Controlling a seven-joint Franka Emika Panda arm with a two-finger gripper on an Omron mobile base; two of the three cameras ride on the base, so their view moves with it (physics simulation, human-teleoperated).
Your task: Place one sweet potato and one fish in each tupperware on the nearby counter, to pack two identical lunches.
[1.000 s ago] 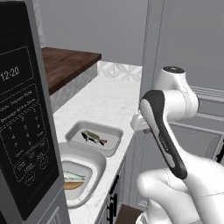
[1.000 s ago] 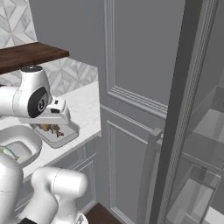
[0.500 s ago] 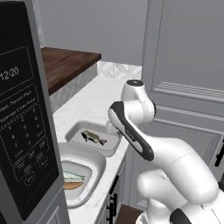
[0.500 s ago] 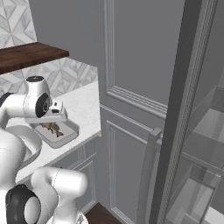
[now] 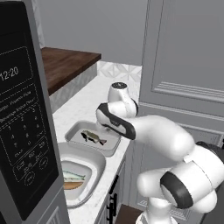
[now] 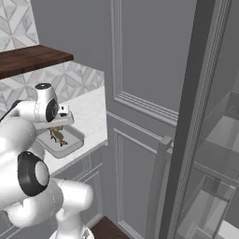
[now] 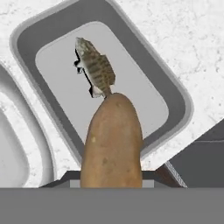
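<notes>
Fingers (image 7: 112, 183) grip sweet potato (image 7: 112, 142) above rectangular tupperware (image 7: 175, 94).

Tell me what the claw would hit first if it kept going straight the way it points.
Probably the floor of the rectangular container, beside the dark fish lying in it. The sweet potato held in the claw would touch down first, though depth is hard to judge.

fish: two, dark (image 5: 93, 137), pale (image 5: 73, 176)
potatoes: two, (image 7: 112, 140), (image 5: 72, 185)
tubs: two, rectangular (image 5: 73, 131), round (image 5: 97, 158)
microwave (image 5: 26, 131): one
</notes>
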